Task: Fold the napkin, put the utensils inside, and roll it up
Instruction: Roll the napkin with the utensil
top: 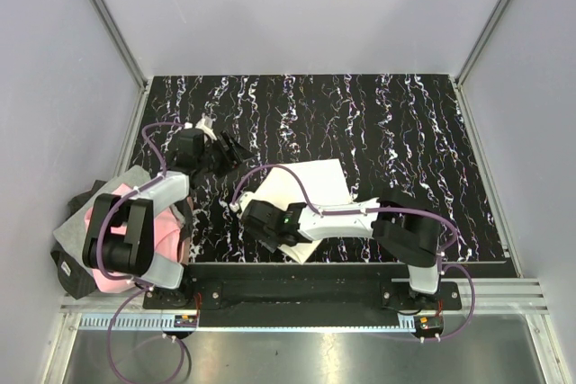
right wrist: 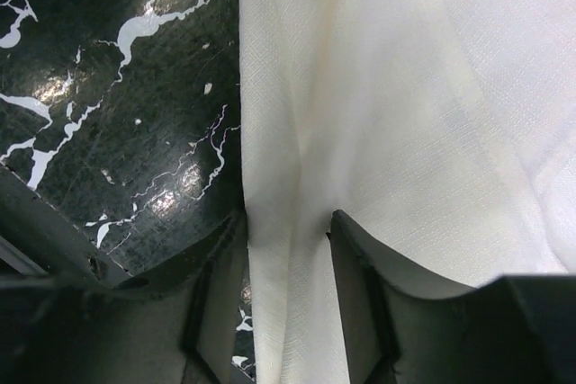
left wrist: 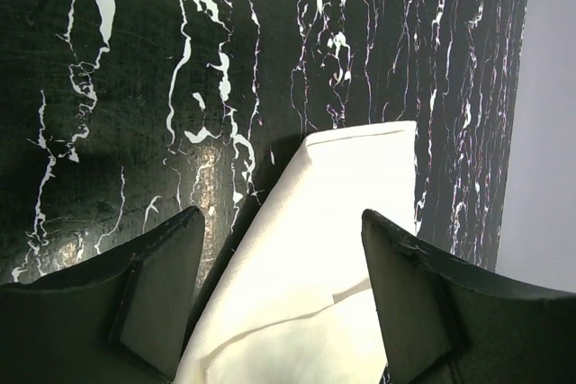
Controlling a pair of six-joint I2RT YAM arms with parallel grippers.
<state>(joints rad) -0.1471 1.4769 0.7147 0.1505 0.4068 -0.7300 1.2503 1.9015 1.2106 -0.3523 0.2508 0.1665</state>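
Closest to the right wrist camera, the right gripper (right wrist: 288, 256) has its jaws closing on a raised fold of the napkin (top: 312, 188). The cream fabric fills the gap between the fingers (right wrist: 362, 299), but the cloth is not yet pinched.

The napkin lies on the black marbled table (top: 405, 132), left of centre and toward the near edge. The right arm reaches leftward across the napkin's near part, and its gripper is at the near-left corner. The left wrist view shows overlapping layers (one layer's edge runs across the sheet beneath it).

The left gripper (left wrist: 281, 218) is positioned just beside the far-left corner of the napkin. Its jaws stand wide and hold nothing. In its own view the cloth appears between the fingers (left wrist: 162, 294); contact with them cannot be determined.

A pink and grey cloth (top: 103, 222) lies bunched at the far left, beside the table edge and partly under the left arm.
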